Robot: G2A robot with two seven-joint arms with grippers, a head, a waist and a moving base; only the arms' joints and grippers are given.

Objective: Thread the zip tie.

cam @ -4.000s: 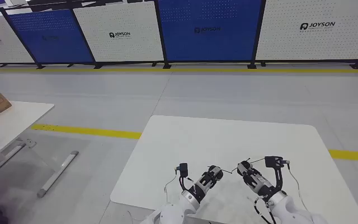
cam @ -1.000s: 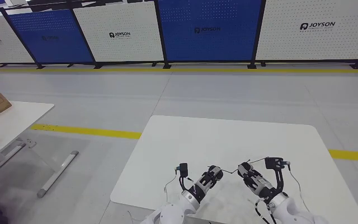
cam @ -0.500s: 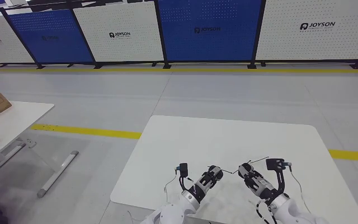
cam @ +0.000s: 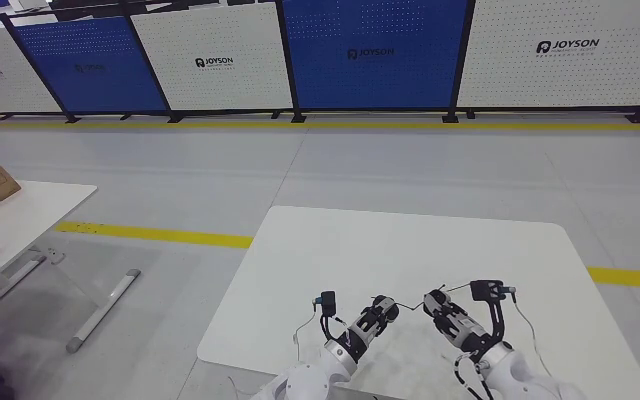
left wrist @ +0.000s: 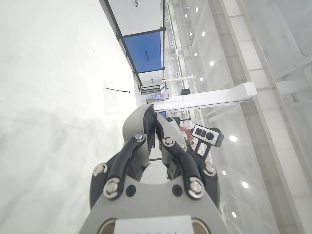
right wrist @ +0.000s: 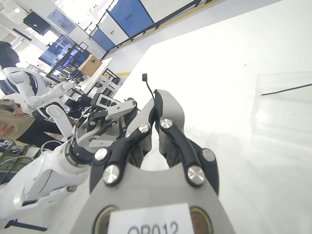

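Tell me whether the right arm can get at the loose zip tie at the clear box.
Probably not yet. Bare table leaves the way to the loose zip tie at the clear box free, but the right claw is shut on another zip tie and would likely need to release it first.

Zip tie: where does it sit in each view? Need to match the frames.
Top view: zip tie, thin black line between left gripper and right gripper.
Left wrist view: likely the short black line behind the gripper.
Right wrist view: head pokes past the gripper tips.
Shared landmark: white table.
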